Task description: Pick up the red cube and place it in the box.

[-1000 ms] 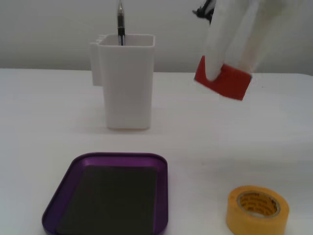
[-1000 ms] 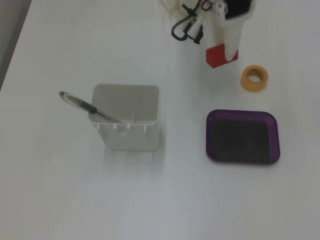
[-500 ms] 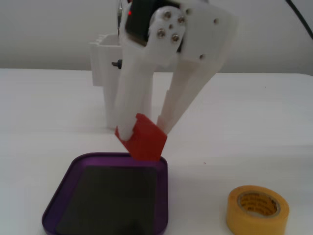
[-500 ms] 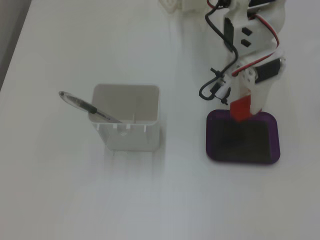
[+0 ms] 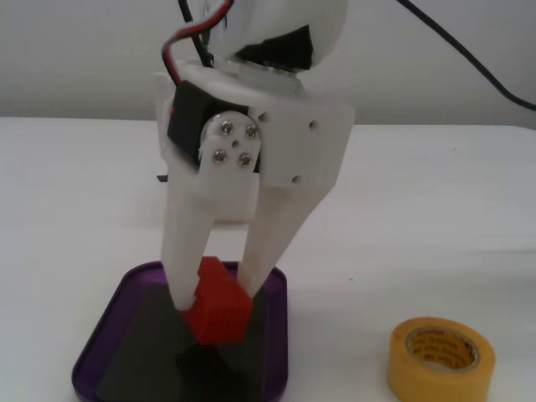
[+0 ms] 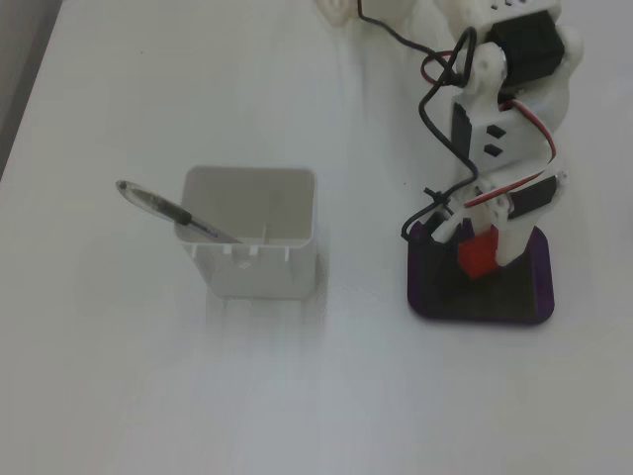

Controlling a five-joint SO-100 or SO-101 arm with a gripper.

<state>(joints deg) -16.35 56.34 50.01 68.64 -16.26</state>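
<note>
The red cube (image 5: pixel 216 301) is a small bright red ridged block. My white gripper (image 5: pixel 215 295) is shut on it, one finger on each side, and holds it just above the dark floor of the purple box (image 5: pixel 276 335). The cube hangs tilted, with its shadow on the floor below. In the other fixed view the gripper (image 6: pixel 479 257) reaches down from the arm over the box (image 6: pixel 541 297), and the red cube (image 6: pixel 475 256) shows between the fingers over the box's back half.
A yellow tape roll (image 5: pixel 441 358) lies on the white table to the right of the box. A tall white plastic container (image 6: pixel 253 233) with a pen (image 6: pixel 168 210) leaning out of it stands left of the box. Arm cables (image 6: pixel 435 109) hang near the wrist.
</note>
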